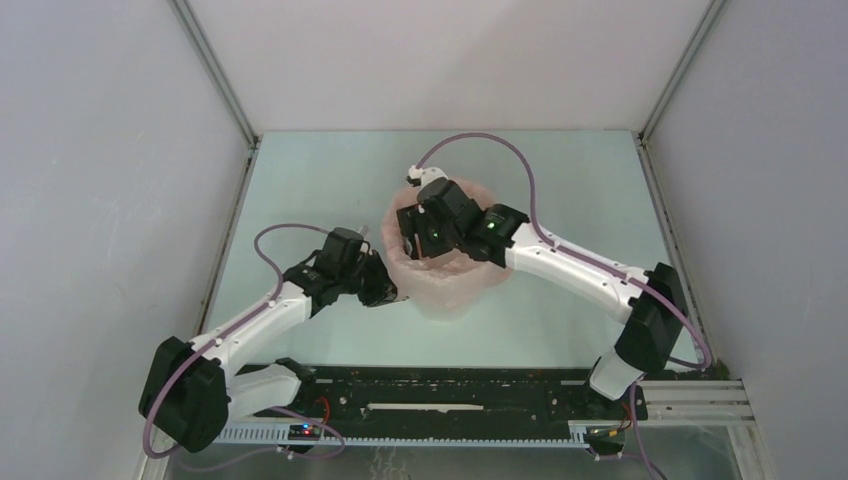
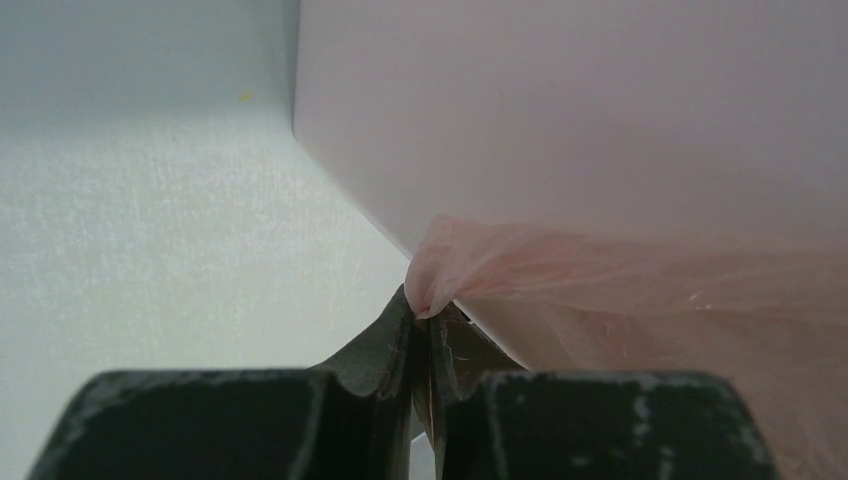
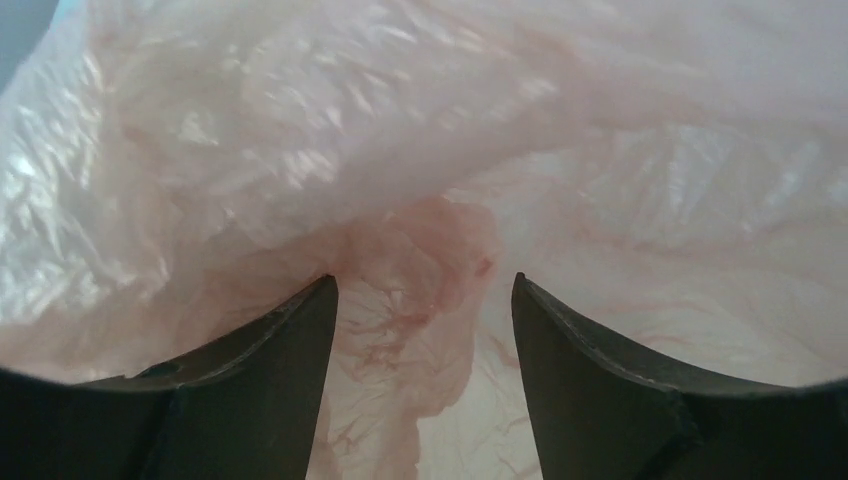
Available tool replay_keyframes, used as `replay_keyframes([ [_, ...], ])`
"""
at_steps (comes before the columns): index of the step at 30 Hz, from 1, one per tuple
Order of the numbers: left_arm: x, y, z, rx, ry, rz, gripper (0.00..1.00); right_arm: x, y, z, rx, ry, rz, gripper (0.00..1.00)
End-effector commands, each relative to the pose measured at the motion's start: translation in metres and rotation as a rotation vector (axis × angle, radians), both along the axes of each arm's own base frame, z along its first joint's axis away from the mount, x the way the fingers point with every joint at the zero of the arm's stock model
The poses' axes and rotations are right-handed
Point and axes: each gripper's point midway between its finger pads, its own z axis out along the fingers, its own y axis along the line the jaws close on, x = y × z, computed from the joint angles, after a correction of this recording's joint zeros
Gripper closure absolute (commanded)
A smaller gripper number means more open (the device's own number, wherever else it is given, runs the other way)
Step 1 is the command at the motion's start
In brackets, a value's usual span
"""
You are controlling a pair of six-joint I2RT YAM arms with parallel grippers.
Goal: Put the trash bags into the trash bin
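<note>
While one claw [image 2: 421, 318] pinches, one bag [image 2: 620, 270] apparently lines one bin [image 2: 560, 110].

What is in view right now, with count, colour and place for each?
trash bag: one, translucent pale pink, draped over and into the bin
trash bin: one, white, mid-table, under the bag
table: one, pale green, beneath the bin
mounting rail: one, black, near edge
cables: two, mauve, one along each arm
left gripper: one, black, shut on the bag's edge beside the bin's wall
right gripper: one, black, open, inside the bag
</note>
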Motion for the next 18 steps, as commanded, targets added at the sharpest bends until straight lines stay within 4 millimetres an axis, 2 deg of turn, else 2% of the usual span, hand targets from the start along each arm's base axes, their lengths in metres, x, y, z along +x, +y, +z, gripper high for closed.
replay_keyframes([
  [1,0.003,-0.001,0.013,-0.007,-0.057,-0.014,0.87,0.023,-0.036,0.039,0.047,-0.092,-0.073,0.26],
  [4,0.003,-0.002,0.011,-0.003,-0.053,-0.020,0.88,0.030,-0.058,0.024,-0.014,-0.067,-0.098,0.24],
  [6,0.004,-0.003,0.011,-0.001,-0.051,-0.027,0.88,0.031,-0.059,0.016,-0.018,-0.059,-0.100,0.23],
  [16,0.008,-0.005,0.015,-0.002,-0.057,-0.036,0.88,0.019,-0.023,-0.060,-0.126,-0.038,-0.102,0.17],
  [18,0.007,-0.005,0.013,0.002,-0.055,-0.040,0.88,0.021,-0.016,-0.068,-0.125,-0.025,-0.082,0.16],
])
